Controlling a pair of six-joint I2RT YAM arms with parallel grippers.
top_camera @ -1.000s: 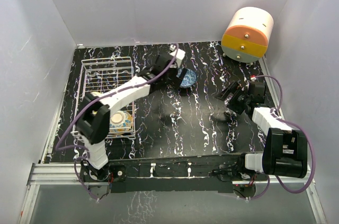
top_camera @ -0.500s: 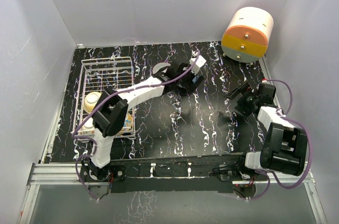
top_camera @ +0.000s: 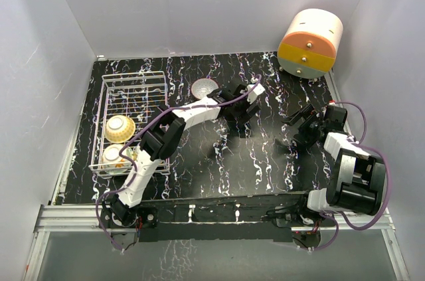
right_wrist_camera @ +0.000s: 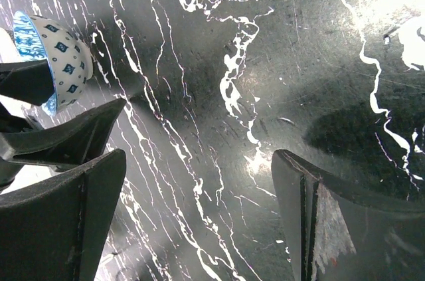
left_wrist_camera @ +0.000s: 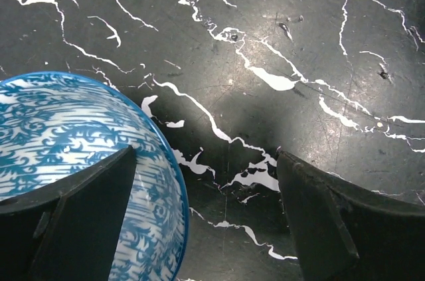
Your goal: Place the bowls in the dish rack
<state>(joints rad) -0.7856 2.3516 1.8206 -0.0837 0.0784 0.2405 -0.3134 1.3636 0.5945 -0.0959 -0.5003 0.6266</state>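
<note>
Blue bowl [left_wrist_camera: 66, 128] rim between spread left fingers [left_wrist_camera: 322, 224]

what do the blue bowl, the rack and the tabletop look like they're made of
Blue bowl: likely glazed ceramic, glossy, with a painted blue pattern on white.
Dish rack: thin white bars, probably coated metal wire.
Tabletop: black with white marble-like veins, smooth, slightly shiny with fine scratches; possibly printed laminate rather than stone.

Black white-veined marble tabletop [top_camera: 219, 168]; plain white walls [top_camera: 199, 8].
</note>
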